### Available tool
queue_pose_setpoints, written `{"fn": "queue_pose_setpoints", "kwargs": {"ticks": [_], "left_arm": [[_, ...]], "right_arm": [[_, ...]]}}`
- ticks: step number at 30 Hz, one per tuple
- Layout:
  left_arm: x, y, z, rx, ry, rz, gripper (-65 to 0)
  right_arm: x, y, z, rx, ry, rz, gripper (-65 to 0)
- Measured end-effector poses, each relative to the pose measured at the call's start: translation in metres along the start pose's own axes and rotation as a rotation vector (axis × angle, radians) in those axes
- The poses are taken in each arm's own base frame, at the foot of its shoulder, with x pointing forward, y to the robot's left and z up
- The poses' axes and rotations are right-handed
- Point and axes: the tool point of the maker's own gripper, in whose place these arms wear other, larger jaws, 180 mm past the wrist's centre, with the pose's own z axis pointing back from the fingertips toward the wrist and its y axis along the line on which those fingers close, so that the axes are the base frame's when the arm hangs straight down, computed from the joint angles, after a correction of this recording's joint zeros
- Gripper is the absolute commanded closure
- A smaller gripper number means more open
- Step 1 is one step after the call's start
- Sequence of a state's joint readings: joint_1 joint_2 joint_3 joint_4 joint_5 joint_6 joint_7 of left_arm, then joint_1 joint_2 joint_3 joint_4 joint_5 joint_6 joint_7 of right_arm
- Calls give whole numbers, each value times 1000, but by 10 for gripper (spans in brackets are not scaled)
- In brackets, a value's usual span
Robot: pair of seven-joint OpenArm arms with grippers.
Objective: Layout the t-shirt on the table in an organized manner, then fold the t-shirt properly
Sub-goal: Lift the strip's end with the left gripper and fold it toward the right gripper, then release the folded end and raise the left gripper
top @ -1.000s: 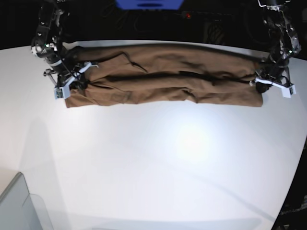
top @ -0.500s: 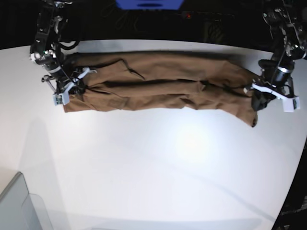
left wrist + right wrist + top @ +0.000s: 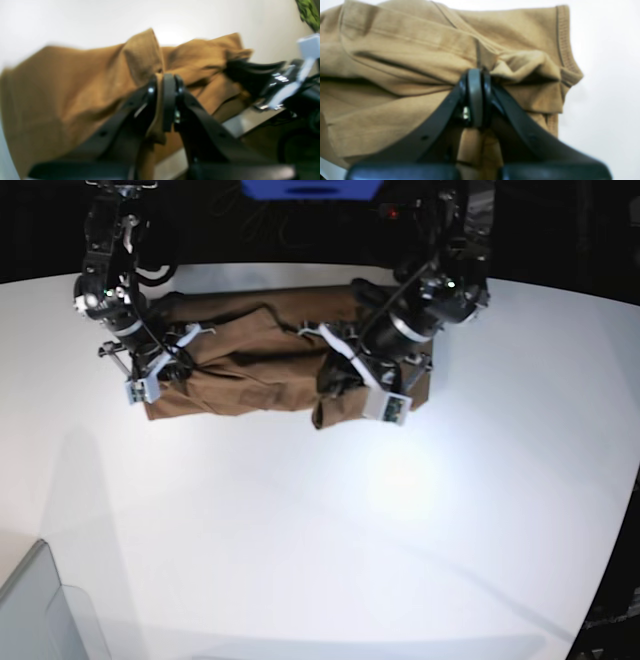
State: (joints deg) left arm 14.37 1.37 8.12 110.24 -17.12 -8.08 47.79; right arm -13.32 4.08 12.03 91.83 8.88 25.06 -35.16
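The left gripper (image 3: 166, 100), jaws pressed together on a pinch of brown cloth, had travelled from the worktop's right-hand side, as the base view shows it, to near the middle of its far edge, carrying one end of the t-shirt (image 3: 260, 365) with it. Half a second earlier the garment still lay stretched as a long band along that far edge; now that end was doubled over toward the other, and the shirt formed a shorter, thicker bundle. The right gripper (image 3: 475, 96) was likewise clamped on a bunched fold beside a ribbed hem and had barely shifted, anchoring the other end near the far left of the table (image 3: 400, 510). The carried end hung rumpled below the left gripper rather than lying flat. Judged from this, an end-to-end fold was in progress but not finished: the moved layer had yet to be set down and squared on the anchored half.
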Motion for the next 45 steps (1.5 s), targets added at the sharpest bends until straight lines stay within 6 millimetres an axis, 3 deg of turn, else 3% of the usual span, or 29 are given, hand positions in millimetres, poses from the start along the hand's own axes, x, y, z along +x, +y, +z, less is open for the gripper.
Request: {"fn": "queue_pose_setpoints", "kwargs": {"ticks": [4, 14, 20, 22, 24, 27, 29, 32, 34, 36, 40, 42, 45], "left_arm": [[-17, -8, -10, 36, 62, -74, 0], [-37, 3, -37, 58, 143, -84, -3], [-36, -18, -40, 14, 140, -101, -10], [-37, -28, -40, -15, 144, -125, -65], [-34, -34, -35, -38, 133, -159, -177], [-12, -42, -30, -50, 28, -177, -316], [-7, -44, -27, -61, -1, -179, -329], [-10, -39, -23, -49, 17, -191, -329], [0, -38, -15, -42, -13, -204, -329], [8, -26, -6, -30, -57, -202, -329], [-23, 52, -6, 170, 60, -150, -329], [-37, 69, -7, 202, 100, -126, -329], [-39, 75, -11, 204, 106, -110, -329]], "right_arm": [[1, 0, 0, 1, -2, -1, 0], [1, 0, 0, 1, 0, 0, 0], [1, 0, 0, 1, -1, 1, 0], [1, 0, 0, 1, -1, 1, 0], [1, 0, 0, 1, -1, 1, 0], [1, 0, 0, 1, -1, 1, 0], [1, 0, 0, 1, -1, 1, -10], [1, 0, 0, 3, -1, 3, -70], [2, 1, 1, 3, 0, 6, -119], [3, 1, 7, -6, 12, 22, -163], [1, -14, 24, -65, 49, 34, -249], [9, -24, 34, -104, 42, 32, -304], [21, -29, 40, -126, -1, 8, -394]]}}
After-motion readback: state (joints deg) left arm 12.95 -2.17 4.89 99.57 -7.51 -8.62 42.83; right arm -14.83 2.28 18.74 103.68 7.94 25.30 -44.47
